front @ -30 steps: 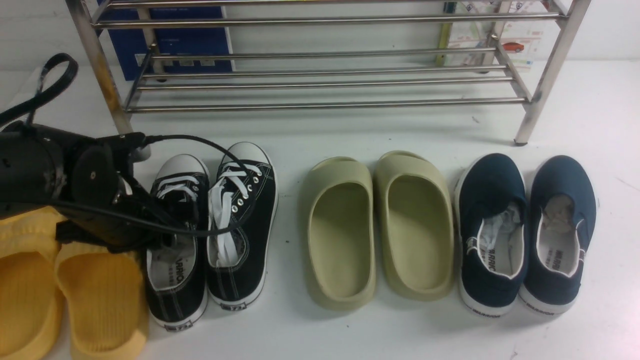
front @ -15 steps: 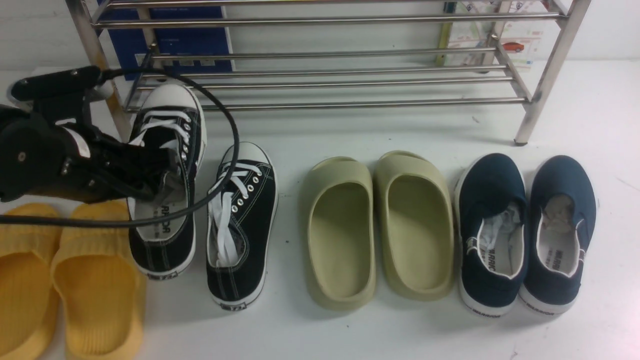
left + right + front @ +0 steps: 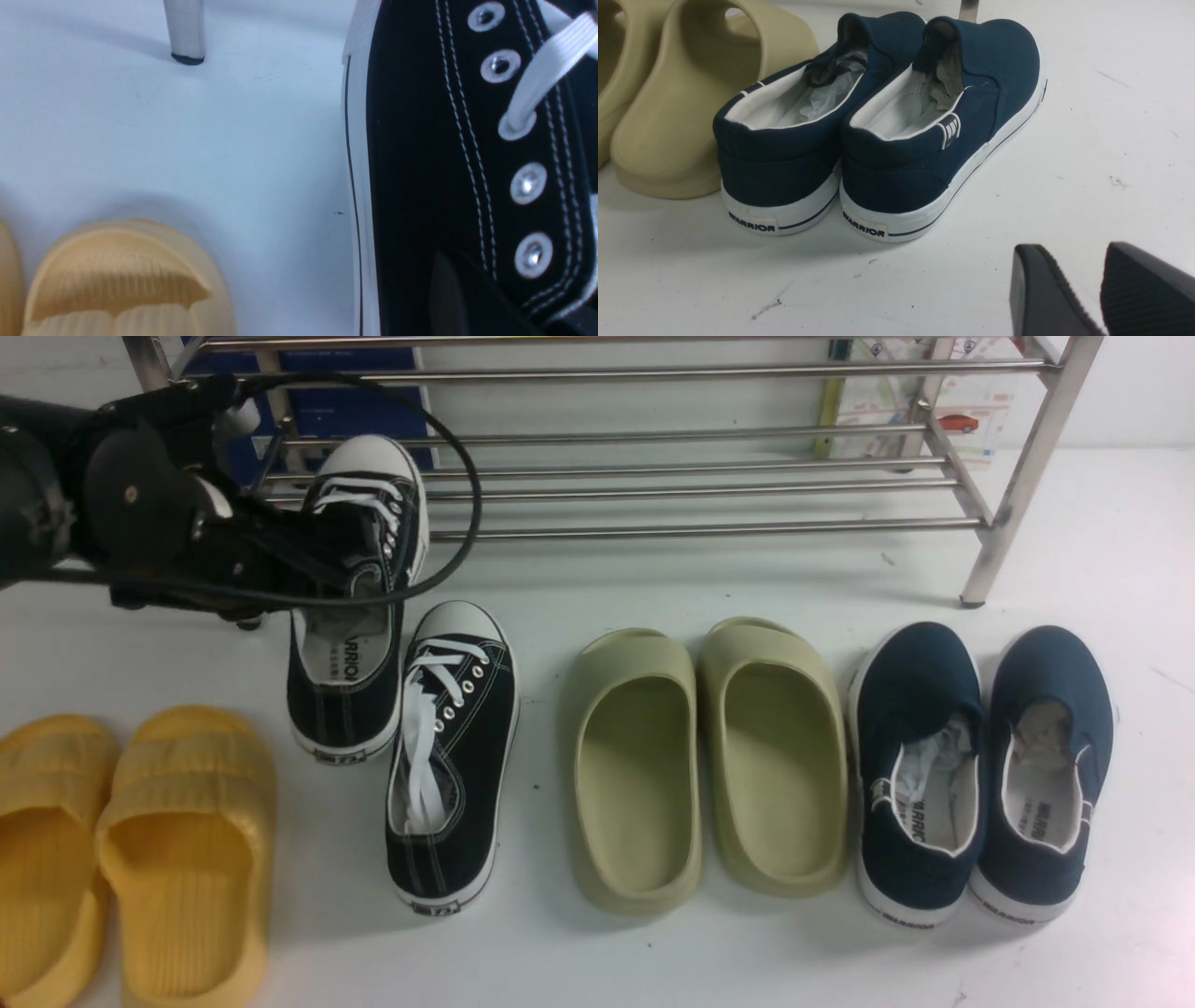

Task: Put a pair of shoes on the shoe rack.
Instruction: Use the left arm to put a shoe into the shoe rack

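Observation:
The shoe rack point(image 3: 597, 485) stands along the far side; one of its legs shows in the left wrist view point(image 3: 186, 32). My left gripper point(image 3: 350, 569) is shut on the side of one black sneaker point(image 3: 355, 663) and holds it in the air, with the white toe cap at the rack's lowest bars near its left end. That sneaker fills the right side of the left wrist view point(image 3: 420, 163), with one dark finger point(image 3: 448, 298) against it. The other black sneaker point(image 3: 453, 756) lies on the table. My right gripper point(image 3: 1078, 252) is open and empty above bare table; it is out of the front view.
Olive-green slides point(image 3: 700, 756) lie mid-table and navy slip-ons point(image 3: 980, 765) to the right; both also show in the right wrist view point(image 3: 878, 116). Yellow slides point(image 3: 140, 849) lie front left. A blue box point(image 3: 327, 411) stands behind the rack.
My left gripper has lifted the left black sneaker from beside its mate and carried it up and forward to the rack's lower bars. The yellow slides are no longer partly hidden by my arm.

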Available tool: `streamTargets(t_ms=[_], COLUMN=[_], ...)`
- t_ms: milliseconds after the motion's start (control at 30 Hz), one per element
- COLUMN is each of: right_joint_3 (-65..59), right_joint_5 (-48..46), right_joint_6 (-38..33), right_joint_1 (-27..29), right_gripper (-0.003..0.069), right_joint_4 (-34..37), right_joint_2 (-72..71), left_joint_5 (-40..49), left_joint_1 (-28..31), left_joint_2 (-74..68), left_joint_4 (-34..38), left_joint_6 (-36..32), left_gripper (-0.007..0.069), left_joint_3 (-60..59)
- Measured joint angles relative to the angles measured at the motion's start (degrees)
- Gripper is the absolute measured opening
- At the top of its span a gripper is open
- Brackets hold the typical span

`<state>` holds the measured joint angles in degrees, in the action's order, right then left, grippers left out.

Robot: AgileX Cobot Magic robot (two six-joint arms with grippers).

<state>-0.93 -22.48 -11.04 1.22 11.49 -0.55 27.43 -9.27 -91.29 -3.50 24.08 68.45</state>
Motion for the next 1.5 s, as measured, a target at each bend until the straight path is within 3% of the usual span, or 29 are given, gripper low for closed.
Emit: streamTargets(t_ms=[500, 867, 1500], right_joint_3=[0.0, 0.0, 0.0], right_joint_5=[0.0, 0.0, 0.0], right_joint_6=[0.0, 0.0, 0.0], right_joint_1=[0.0, 0.0, 0.0], right_gripper=[0.0239, 0.0239, 0.0239], right_joint_4=[0.0, 0.0, 0.0], right_joint_2=[0.0, 0.0, 0.0], left_joint_5=[3.1, 2.1, -1.6], left_joint_1=[0.0, 3.9, 3.9], left_joint_2=[-15.9, -16.1, -23.4], left_joint_4=[3.5, 3.5, 3.9], left_joint_6=[-0.4, -0.6, -1.8], left_gripper=[-0.0013, -0.0013, -0.0013], left_joint_3=[19.4, 21.3, 28.6])
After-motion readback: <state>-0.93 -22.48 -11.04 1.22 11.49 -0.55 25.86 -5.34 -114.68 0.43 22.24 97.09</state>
